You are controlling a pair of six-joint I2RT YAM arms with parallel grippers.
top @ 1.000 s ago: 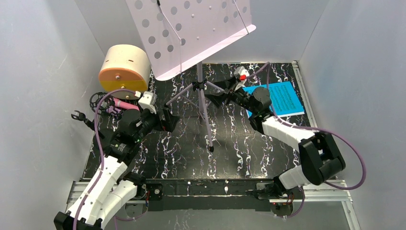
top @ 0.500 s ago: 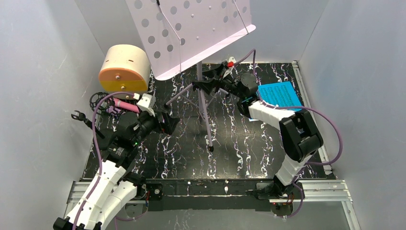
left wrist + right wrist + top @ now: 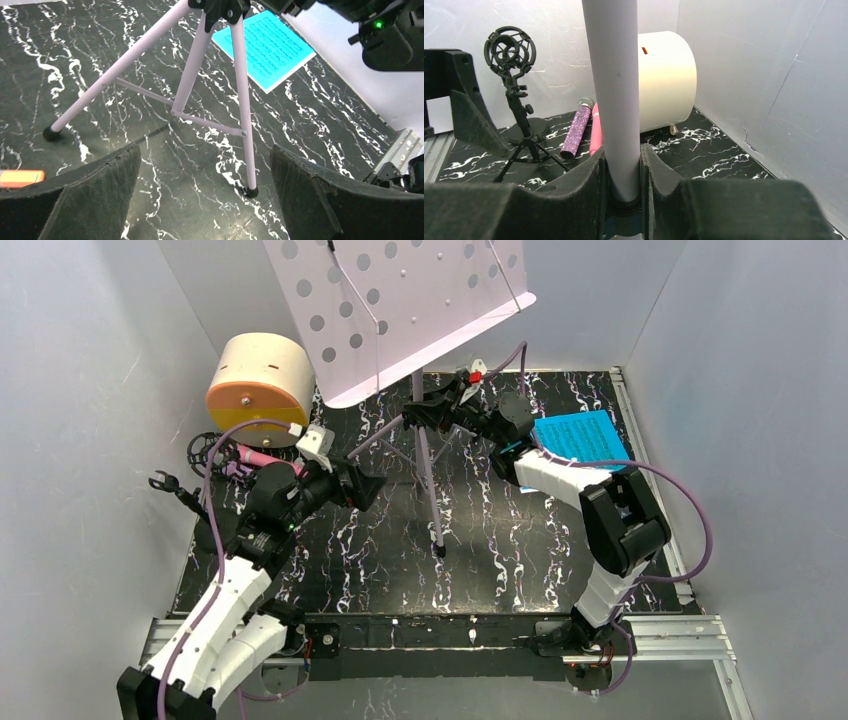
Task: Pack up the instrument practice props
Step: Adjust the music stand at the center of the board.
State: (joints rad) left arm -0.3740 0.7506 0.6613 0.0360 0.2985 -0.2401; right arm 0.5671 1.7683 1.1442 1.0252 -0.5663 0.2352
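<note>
The right fingers (image 3: 428,412) are closed tight on the pole of the lilac music stand (image 3: 400,300), low down near where its legs spread, and the stand is upright in the middle of the black marbled bench (image 3: 480,540). The left fingers (image 3: 368,487) are spread wide and hold nothing (they hang near the stand's legs, not touching them). The blue sheet music (image 3: 585,438) lies flat at the back right, while the pink microphone (image 3: 595,132) and the purple mic (image 3: 577,127) lie side by side at the back left, beside the black ring mount (image 3: 509,47) on its tripod and near a cream cylinder (image 3: 262,380).
</note>
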